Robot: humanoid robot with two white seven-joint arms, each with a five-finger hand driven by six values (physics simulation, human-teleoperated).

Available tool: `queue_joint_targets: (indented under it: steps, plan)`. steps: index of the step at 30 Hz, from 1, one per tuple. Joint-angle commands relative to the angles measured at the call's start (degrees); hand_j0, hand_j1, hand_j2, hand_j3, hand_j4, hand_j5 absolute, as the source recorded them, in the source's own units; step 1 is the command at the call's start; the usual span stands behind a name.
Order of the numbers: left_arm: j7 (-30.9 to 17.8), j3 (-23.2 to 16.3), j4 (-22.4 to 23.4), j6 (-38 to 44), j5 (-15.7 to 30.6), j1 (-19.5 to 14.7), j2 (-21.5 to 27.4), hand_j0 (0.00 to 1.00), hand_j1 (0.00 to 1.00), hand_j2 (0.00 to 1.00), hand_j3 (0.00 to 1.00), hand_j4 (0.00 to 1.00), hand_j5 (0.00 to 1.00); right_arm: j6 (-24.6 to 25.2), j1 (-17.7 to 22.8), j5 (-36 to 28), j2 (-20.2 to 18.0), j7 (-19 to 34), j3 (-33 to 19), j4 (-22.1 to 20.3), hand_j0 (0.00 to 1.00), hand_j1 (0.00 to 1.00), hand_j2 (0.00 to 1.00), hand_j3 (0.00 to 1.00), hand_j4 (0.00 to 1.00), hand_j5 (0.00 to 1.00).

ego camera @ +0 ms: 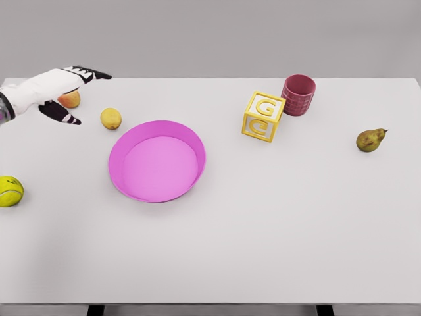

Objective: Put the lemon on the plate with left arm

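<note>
Left hand reaching in, lemon not yet grasped.

The hand hovers at the table's far left, fingers spread and holding nothing, above a peach and just left of the lemon, which sits on the table beside the pink plate's upper-left rim. This looks like the approach step; next the hand likely needs to shift right and down, close on the lemon without nudging the peach, then carry it over the rim.

Bright even light, soft shadows, sharp render.
</note>
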Motion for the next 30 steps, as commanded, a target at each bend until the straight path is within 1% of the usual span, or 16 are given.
queue_joint_targets:
  steps: [1,4,7,8,10,13,14,15,20,23,25,26,28,30]
  plan:
    - [-0.34,-0.92,4.35,0.12,-2.55,0.00,-2.15,1.00,1.00,1.00,1.00,1.00,1.00,0.00,0.00,0.01,0.01,0.01,0.01,0.03,1.00,1.00,1.00,1.00,1.00,1.00]
    - [-0.34,-0.92,6.81,0.12,-5.81,-1.67,-3.64,1.00,1.00,1.00,1.00,1.00,1.00,0.00,0.00,0.01,0.01,0.01,0.01,-0.06,1.00,1.00,1.00,1.00,1.00,1.00]
    - [-0.34,-1.27,7.25,0.12,-6.33,-2.37,-3.73,1.00,1.00,1.00,1.00,1.00,1.00,0.00,0.00,0.01,0.01,0.01,0.01,0.03,1.00,1.00,1.00,1.00,1.00,1.00]
    - [-0.34,-1.27,8.13,0.12,-7.65,-2.90,-4.26,1.00,1.00,1.00,1.00,1.00,1.00,0.00,0.00,0.01,0.01,0.01,0.01,0.03,1.00,1.00,1.00,1.00,1.00,1.00]
    - [-0.34,-1.27,10.06,0.12,-8.62,-4.13,-4.87,1.00,1.00,1.00,1.00,1.00,1.00,0.00,0.00,0.01,0.01,0.01,0.01,0.03,1.00,1.00,1.00,1.00,1.00,1.00]
    - [-0.34,-1.27,10.15,0.12,-11.43,-4.92,-5.93,1.00,1.00,1.00,1.00,1.00,1.00,0.00,0.00,0.01,0.01,0.01,0.01,0.03,1.00,1.00,1.00,1.00,1.00,1.00]
    - [-0.34,-1.27,10.15,0.12,-11.44,-5.10,-6.19,1.00,1.00,1.00,1.00,1.00,1.00,0.00,0.00,0.01,0.01,0.01,0.01,-0.06,1.00,1.00,1.00,1.00,1.00,1.00]
    - [-0.34,-1.27,10.15,0.12,-13.01,-5.19,-6.28,1.00,1.00,1.00,1.00,1.00,1.00,0.00,0.00,0.01,0.01,0.01,0.01,0.03,1.00,1.00,1.00,1.00,1.00,1.00]
    - [-0.34,-1.36,10.50,0.12,-16.97,-5.98,-8.21,1.00,1.00,1.00,1.00,1.00,1.00,0.00,0.00,0.01,0.01,0.01,0.01,0.03,1.00,1.00,1.00,1.00,1.00,1.00]
    - [-0.34,-1.36,14.01,0.12,-18.46,-7.56,-9.36,1.00,1.00,1.00,1.00,1.00,1.00,0.00,0.00,0.01,0.01,0.01,0.01,0.03,1.00,1.00,1.00,1.00,1.00,1.00]
    - [-0.34,-1.36,17.18,0.12,-19.70,-8.88,-9.97,1.00,1.00,1.00,1.00,1.00,1.00,0.00,0.00,0.01,0.01,0.01,0.01,0.03,1.00,1.00,1.00,1.00,1.00,1.00]
    - [-0.34,-1.36,18.67,0.12,-19.70,-9.49,-10.06,1.00,1.00,1.00,1.00,1.00,1.00,0.00,0.00,0.01,0.01,0.01,0.01,-0.06,1.00,1.00,1.00,1.00,1.00,1.00]
    - [-0.34,-1.36,20.25,0.12,-19.70,-10.11,-10.06,1.00,1.00,1.00,1.00,1.00,1.00,0.00,0.00,0.01,0.01,0.01,0.01,0.03,1.00,1.00,1.00,1.00,1.00,1.00]
    - [-0.34,-1.45,23.24,0.12,-19.70,-11.43,-10.24,1.00,1.00,1.00,1.00,1.00,1.00,0.00,0.00,0.01,0.01,0.01,0.01,0.03,1.00,1.00,1.00,1.00,1.00,1.00]
